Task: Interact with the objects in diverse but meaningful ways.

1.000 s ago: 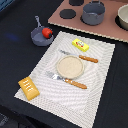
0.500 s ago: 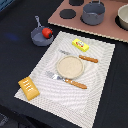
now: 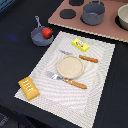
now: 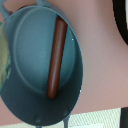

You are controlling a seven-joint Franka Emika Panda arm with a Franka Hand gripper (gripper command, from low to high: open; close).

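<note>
Sausage in pot, tomato in pan; arm out of exterior view.

Thin brown sausage (image 4: pixel 56 59) lies inside grey pot (image 4: pixel 35 65), which sits on pink stove board (image 3: pixel 102 27) at table's far edge. Red tomato (image 3: pixel 47 32) rests in small grey handled pan (image 3: pixel 40 36). Yellow printed packet (image 3: pixel 81 45) and bread loaf (image 3: pixel 29 88) sit on striped placemat (image 3: pixel 95 85). Finger spacing: cannot tell.

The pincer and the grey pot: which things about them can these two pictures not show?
- The pincer: in neither view, so its state is not shown.
- Grey pot, exterior view: its wall hides the inside; only the wrist view shows the brown sausage lying in it.
- Pot rim, wrist view: cut off by the picture's edge.
- Yellow packet, exterior view: print too small to read.
- Red tomato in the small pan: details blurred.
</note>
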